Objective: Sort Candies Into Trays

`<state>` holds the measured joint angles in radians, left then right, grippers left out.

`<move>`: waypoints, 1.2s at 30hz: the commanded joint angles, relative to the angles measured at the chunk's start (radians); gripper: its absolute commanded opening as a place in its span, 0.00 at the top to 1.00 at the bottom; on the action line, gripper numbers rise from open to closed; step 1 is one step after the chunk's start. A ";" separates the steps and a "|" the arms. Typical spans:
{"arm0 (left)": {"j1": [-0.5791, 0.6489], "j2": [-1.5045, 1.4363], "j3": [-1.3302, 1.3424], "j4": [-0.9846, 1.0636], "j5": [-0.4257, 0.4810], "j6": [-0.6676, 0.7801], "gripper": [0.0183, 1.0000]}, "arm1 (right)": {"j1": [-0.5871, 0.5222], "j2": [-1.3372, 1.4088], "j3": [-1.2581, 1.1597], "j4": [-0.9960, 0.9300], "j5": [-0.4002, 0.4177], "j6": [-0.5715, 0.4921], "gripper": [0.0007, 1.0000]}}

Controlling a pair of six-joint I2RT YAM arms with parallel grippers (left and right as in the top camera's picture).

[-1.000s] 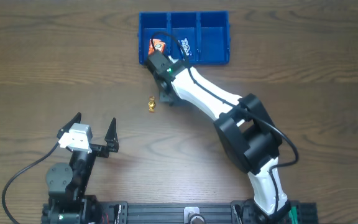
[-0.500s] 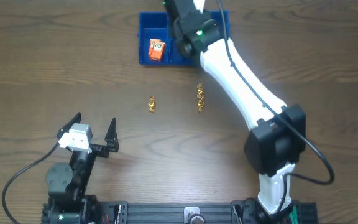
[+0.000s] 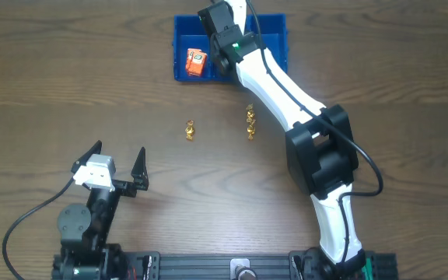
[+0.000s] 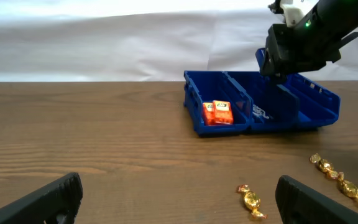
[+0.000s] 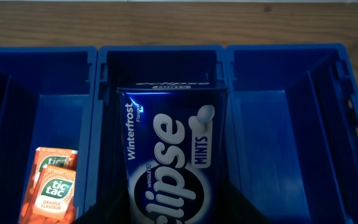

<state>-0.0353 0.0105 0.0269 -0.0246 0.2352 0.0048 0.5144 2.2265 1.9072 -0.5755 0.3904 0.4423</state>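
Note:
A blue three-compartment tray [image 3: 274, 47] [image 4: 319, 102] [image 5: 95, 56] stands at the table's far side. Two orange candy boxes [image 3: 197, 62] [image 4: 218, 112] [image 5: 51, 186] lie in its left compartment. A blue mint pack [image 5: 173, 155] [image 4: 260, 113] lies in the middle one. My right gripper [image 3: 215, 22] [image 4: 284, 62] [image 5: 176, 208] hangs above the middle compartment, gripping another blue mint pack. Three gold wrapped candies [image 3: 190, 130] [image 3: 250, 116] [image 3: 250, 132] [image 4: 252, 200] [image 4: 337, 180] lie on the wood. My left gripper [image 3: 119, 165] [image 4: 179, 211] rests open near the front left, holding nothing.
The tray's right compartment [image 5: 284, 124] holds nothing. The right arm [image 3: 286, 93] stretches diagonally over the table's centre-right, passing close to the pair of gold candies. Bare wooden tabletop [image 3: 68, 85] spreads to the left.
The right arm swung from low over the table beside the gold candies up to the tray, uncovering two candies, then shifted slightly left. The left arm stayed still.

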 commanded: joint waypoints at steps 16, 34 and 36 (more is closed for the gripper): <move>0.003 -0.007 -0.022 -0.028 0.024 0.015 0.00 | 0.000 -0.014 0.009 -0.035 -0.007 -0.009 0.00; 0.003 -0.007 -0.022 -0.028 0.024 0.015 0.00 | 0.322 -0.050 0.027 -0.451 -0.101 0.179 0.00; 0.003 -0.007 -0.022 -0.028 0.024 0.015 0.00 | 0.323 -0.003 0.027 -0.461 -0.108 0.223 0.00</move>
<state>-0.0353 0.0101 0.0269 -0.0246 0.2352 0.0051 0.8566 2.1273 1.9362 -1.0195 0.2806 0.5514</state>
